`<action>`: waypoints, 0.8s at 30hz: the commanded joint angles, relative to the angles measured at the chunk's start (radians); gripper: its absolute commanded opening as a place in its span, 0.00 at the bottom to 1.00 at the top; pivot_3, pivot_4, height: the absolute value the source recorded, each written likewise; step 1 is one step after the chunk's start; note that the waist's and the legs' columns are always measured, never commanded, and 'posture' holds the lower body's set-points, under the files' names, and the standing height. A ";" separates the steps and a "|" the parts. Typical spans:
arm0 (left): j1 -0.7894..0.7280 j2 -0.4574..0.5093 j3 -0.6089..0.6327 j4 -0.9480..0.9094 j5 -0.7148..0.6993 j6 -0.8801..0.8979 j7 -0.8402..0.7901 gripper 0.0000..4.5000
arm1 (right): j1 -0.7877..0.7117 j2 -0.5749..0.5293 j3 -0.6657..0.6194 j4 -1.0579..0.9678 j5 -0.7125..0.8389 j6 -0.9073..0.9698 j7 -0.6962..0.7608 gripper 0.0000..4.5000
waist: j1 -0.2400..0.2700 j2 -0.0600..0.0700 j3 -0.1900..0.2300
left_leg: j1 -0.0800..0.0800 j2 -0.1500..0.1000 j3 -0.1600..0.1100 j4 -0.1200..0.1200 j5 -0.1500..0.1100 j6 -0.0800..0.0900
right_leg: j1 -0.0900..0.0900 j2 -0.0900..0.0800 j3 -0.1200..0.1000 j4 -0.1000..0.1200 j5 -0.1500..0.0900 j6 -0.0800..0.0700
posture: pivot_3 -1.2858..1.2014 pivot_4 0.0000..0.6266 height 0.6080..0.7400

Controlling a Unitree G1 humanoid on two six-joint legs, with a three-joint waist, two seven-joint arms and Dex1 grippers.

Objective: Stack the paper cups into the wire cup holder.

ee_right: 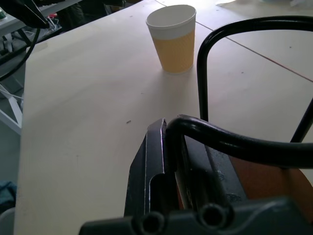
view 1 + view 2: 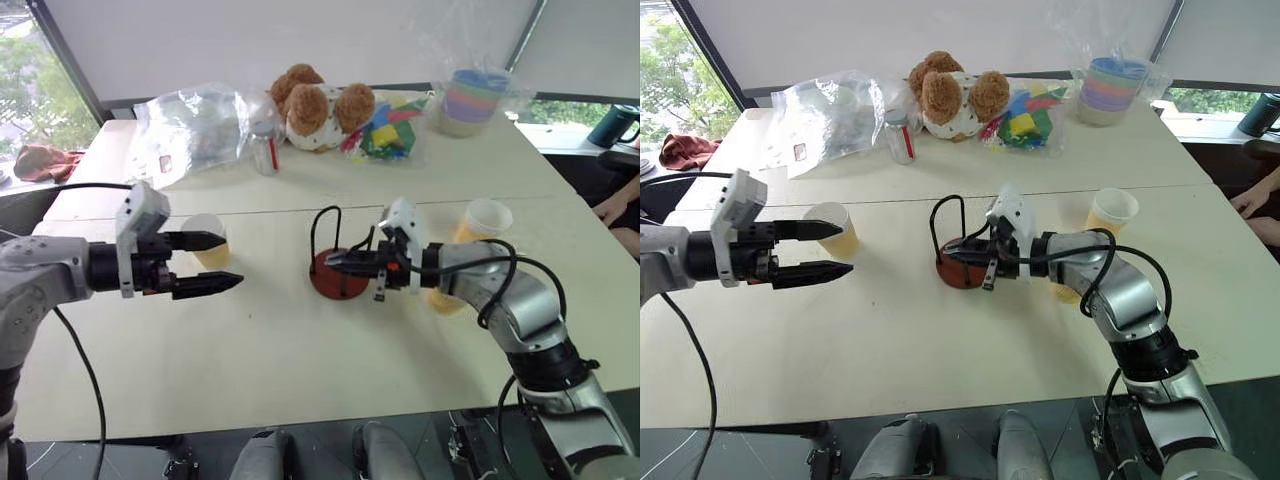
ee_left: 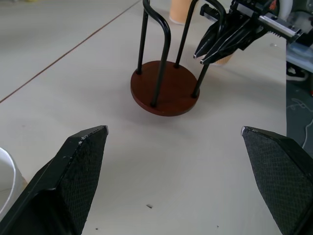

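Observation:
The wire cup holder, a dark red disc with black wire loops, stands at the table's middle. My right gripper reaches in from the right and is shut on one of its wire loops. One paper cup stands on the left, just behind the upper finger of my open left gripper, which holds nothing and points toward the holder. A second paper cup stands at the right. A third paper cup is partly hidden behind my right forearm.
Along the far edge lie a clear plastic bag, a small can, a plush bear, a bag of coloured pieces and wrapped stacked bowls. A person's hand rests at the right edge.

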 commanded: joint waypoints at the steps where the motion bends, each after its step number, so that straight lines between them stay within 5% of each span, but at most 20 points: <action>1: -0.023 0.015 -0.014 0.029 0.023 -0.038 -0.028 1.00 | 0.024 0.000 -0.037 -0.096 0.058 0.030 -0.009 0.01 | 0.002 0.000 0.000 | 0.000 0.000 0.000 0.000 0.000 0.000 | 0.000 0.000 0.000 0.000 0.000 0.000 | 0.52 0.24 1.00; 10: -0.049 -0.014 -0.071 0.046 0.038 -0.054 -0.035 1.00 | 0.056 -0.033 0.034 -0.028 -0.028 -0.080 0.057 0.01 | 0.004 0.000 0.000 | 0.000 -0.001 0.000 0.002 0.000 0.001 | 0.002 0.000 0.000 -0.001 0.000 0.000 | 0.52 0.24 1.00; 14: -0.054 -0.023 -0.077 0.041 0.041 -0.052 -0.034 1.00 | 0.062 -0.046 0.025 -0.008 -0.046 -0.110 0.074 0.34 | 0.004 0.000 0.000 | 0.000 0.000 0.000 0.002 0.000 0.001 | 0.002 0.002 -0.001 -0.001 0.000 0.000 | 0.52 0.24 1.00; 19: -0.055 -0.028 -0.086 0.038 0.041 -0.051 -0.039 1.00 | 0.097 -0.075 -0.008 -0.057 -0.020 -0.068 0.066 0.92 | 0.005 0.000 0.000 | 0.000 0.000 0.000 0.002 0.000 0.001 | 0.002 0.003 -0.001 -0.001 0.000 0.000 | 0.52 0.24 1.00; 24: -0.088 -0.035 -0.131 0.056 0.050 -0.058 -0.071 1.00 | 0.221 -0.162 -0.105 -0.242 0.070 0.073 0.025 0.92 | 0.012 -0.001 0.000 | 0.000 0.000 0.000 0.002 0.000 0.001 | 0.002 0.002 -0.001 -0.001 0.000 0.000 | 0.52 0.24 1.00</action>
